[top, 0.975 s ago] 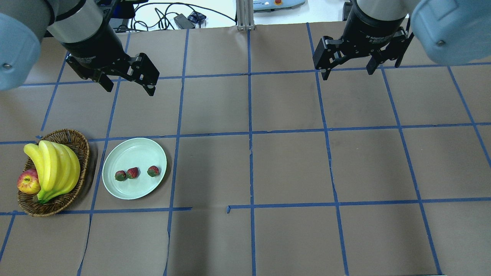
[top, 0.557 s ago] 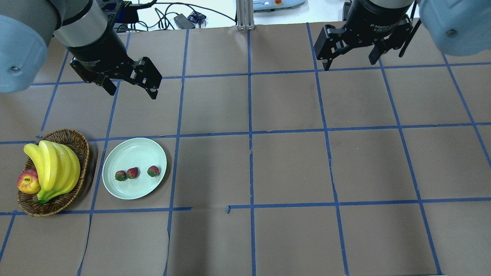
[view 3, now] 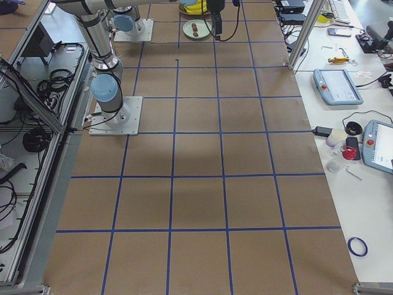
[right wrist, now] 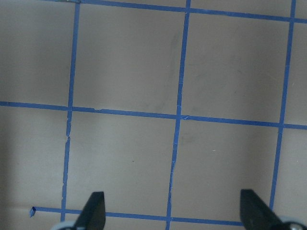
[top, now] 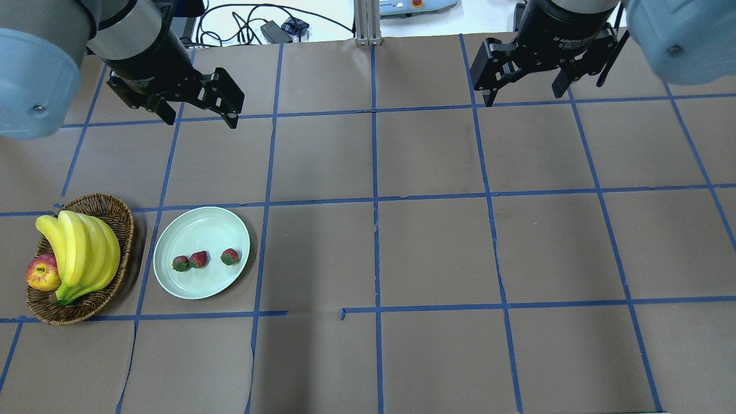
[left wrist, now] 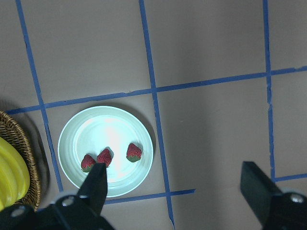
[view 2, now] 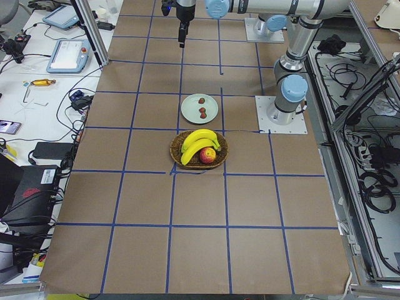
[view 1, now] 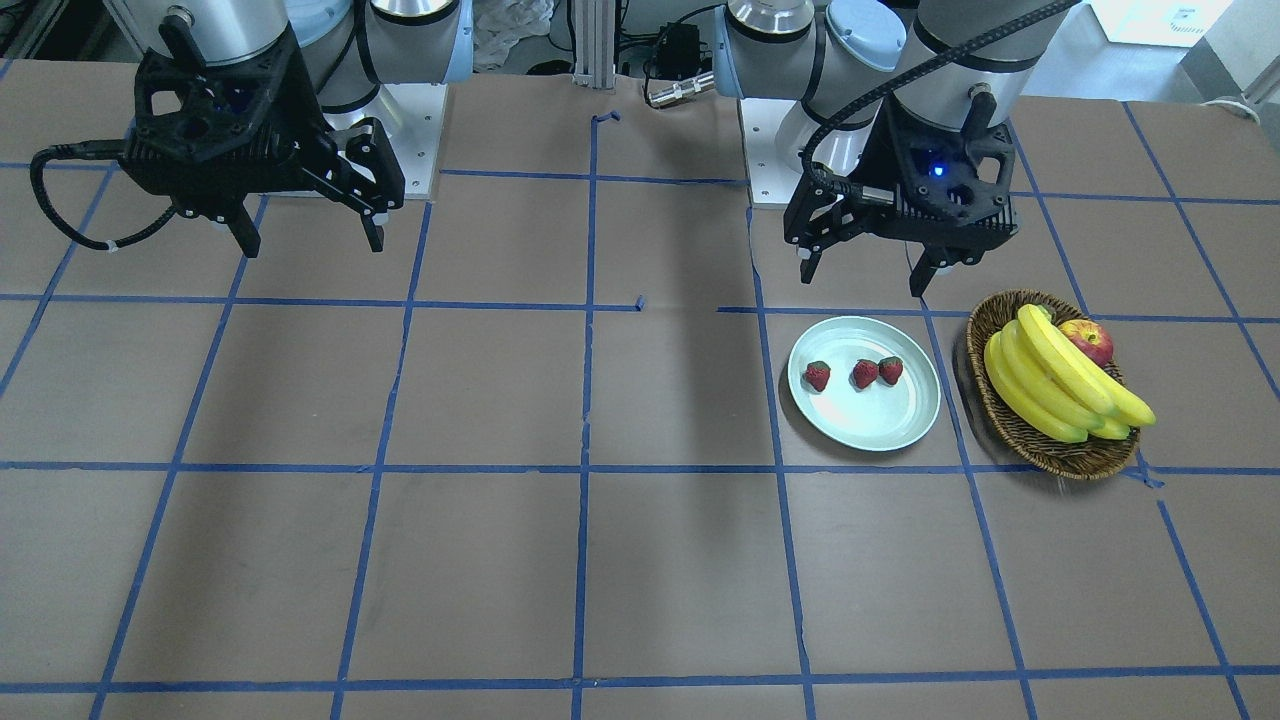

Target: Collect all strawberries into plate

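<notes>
Three small red strawberries (top: 199, 259) lie side by side in the pale mint-green plate (top: 190, 230), at the table's left. They also show in the front view (view 1: 863, 373) on the plate (view 1: 880, 425) and in the left wrist view (left wrist: 104, 157). My left gripper (top: 201, 121) is open and empty, high above the table behind the plate; it also shows in the front view (view 1: 862, 280). My right gripper (top: 523, 98) is open and empty, high at the back right; it also shows in the front view (view 1: 308, 240).
A brown wicker basket (top: 112, 210) with a bunch of bananas (top: 80, 253) and a red-yellow apple (top: 42, 272) stands just left of the plate. Brown paper with a blue tape grid covers the table. Cables and devices lie beyond the back edge.
Both arms have drawn back toward the table's rear with grippers open. The strawberries, plate and basket have not moved.
</notes>
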Robot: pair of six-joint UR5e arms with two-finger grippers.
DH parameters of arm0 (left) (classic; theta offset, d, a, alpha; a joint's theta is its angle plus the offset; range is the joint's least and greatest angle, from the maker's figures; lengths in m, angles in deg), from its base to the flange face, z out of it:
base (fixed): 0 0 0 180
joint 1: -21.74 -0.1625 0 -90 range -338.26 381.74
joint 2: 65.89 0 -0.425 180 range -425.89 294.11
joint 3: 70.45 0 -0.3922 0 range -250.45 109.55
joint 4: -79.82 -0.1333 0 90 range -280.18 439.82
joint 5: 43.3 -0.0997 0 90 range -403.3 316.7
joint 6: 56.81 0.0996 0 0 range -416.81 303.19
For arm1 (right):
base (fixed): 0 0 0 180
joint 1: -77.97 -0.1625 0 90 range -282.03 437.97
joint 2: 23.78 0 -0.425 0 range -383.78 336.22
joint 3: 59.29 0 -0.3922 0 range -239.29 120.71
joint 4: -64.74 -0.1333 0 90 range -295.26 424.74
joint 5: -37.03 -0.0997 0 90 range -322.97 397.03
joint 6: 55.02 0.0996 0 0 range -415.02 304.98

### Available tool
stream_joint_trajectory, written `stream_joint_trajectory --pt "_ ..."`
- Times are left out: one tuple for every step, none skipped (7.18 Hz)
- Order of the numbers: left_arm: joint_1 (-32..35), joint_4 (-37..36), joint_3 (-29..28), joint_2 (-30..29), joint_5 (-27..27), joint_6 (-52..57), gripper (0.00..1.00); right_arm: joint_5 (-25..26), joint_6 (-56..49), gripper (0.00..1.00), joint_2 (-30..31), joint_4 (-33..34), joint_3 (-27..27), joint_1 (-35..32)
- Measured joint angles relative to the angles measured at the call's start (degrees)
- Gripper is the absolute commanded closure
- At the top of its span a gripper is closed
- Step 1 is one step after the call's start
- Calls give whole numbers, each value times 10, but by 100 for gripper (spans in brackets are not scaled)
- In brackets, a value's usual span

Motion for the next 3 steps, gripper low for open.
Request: stream_joint_trajectory --pt "0 -1 1 2 0 -1 0 0 1 0 0 0 0 0" --pt "-1 -1 3 3 -1 -1 0 1 0 0 -1 0 0 0" --pt "-1 -1 4 4 -1 -1 0 3 -1 0 -2 0 -1 0"
